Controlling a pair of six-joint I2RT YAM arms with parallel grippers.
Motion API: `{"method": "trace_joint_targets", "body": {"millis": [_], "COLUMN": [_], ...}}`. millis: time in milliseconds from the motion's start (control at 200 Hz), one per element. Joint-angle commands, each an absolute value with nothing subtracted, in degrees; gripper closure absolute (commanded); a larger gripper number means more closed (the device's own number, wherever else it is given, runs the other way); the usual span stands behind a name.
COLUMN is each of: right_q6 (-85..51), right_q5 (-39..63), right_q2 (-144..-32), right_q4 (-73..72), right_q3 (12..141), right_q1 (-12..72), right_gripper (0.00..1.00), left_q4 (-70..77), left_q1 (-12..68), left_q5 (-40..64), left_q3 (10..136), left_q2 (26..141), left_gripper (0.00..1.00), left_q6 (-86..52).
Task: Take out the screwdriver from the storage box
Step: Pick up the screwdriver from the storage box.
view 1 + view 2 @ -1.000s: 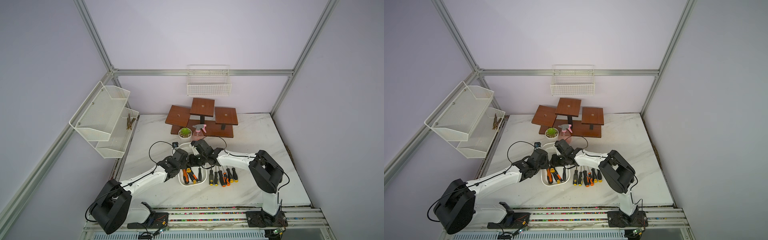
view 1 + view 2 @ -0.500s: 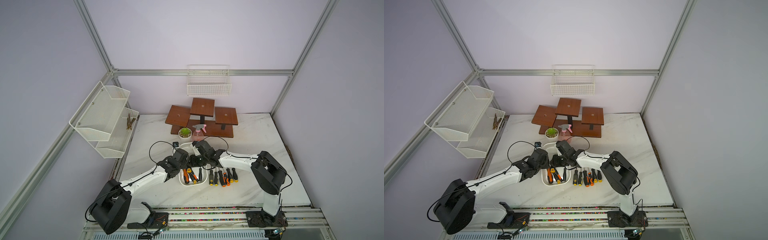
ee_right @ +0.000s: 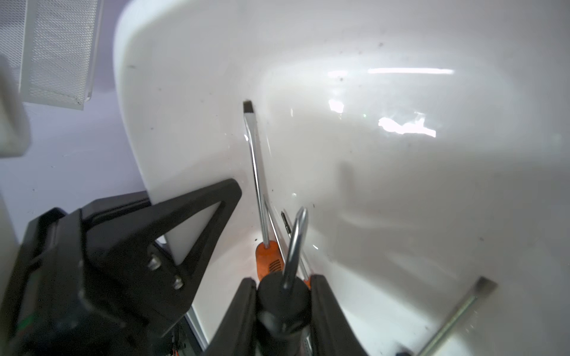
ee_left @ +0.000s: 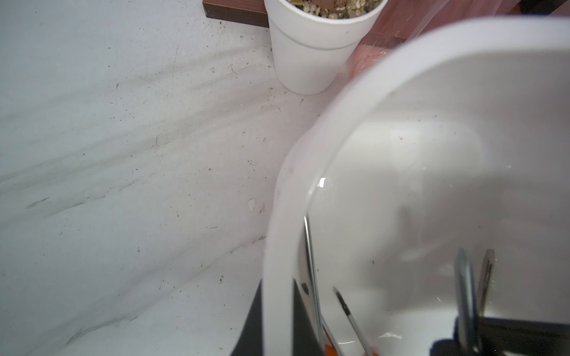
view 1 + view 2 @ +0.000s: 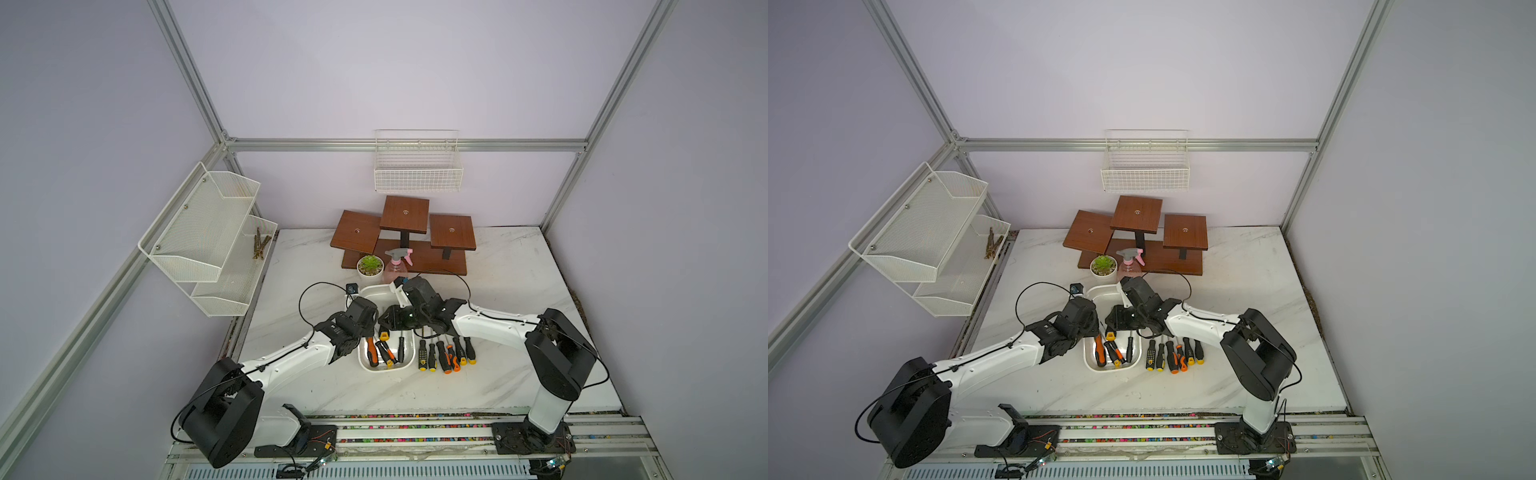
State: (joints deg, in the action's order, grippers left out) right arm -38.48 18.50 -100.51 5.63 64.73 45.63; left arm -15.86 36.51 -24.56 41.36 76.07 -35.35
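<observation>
- Black-handled screwdriver (image 3: 279,311) sits clamped between the fingers of my right gripper (image 3: 282,282), its shaft angled above the floor of the storage box (image 5: 387,369).
- Storage box lies mid-table between my two arms; other screwdrivers (image 5: 380,351) lie inside.
- My left gripper (image 4: 277,320) pinches the box's left rim, jaws closed on it.
- A row of screwdrivers (image 5: 446,353) lines the marble table (image 5: 519,270) just beside its right wall.
</observation>
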Motion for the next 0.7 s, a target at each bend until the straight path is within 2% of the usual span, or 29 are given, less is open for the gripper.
{"method": "trace_joint_targets", "body": {"millis": [0,370,500,695], "right_q6": [-37.0,-26.4,-24.7,-23.1], "right_q5": [18.9,8.0,0.0,-4.2], "right_q2": [-96.3,-78.3,-73.9,-70.4], "right_q4": [6.4,28.4,35.9,41.0], "right_q3": [64.4,60.0,58.2,55.8], "right_q1": [45.1,42.7,42.0,38.5], "right_gripper": [1.00,1.00,1.00,1.00], "left_q4": [-15.2,-15.0,-14.6,-14.3], "left_q1": [36.8,36.2,35.2,34.1], "left_q5": [-26.9,-27.5,-26.5,-25.0], "left_q3": [43.7,43.9,44.2,44.6], "left_q2": [76.3,76.6,77.0,77.6], "left_gripper": [1.00,1.00,1.00,1.00], "left_q6": [-34.5,-32.2,-31.1,-30.0]}}
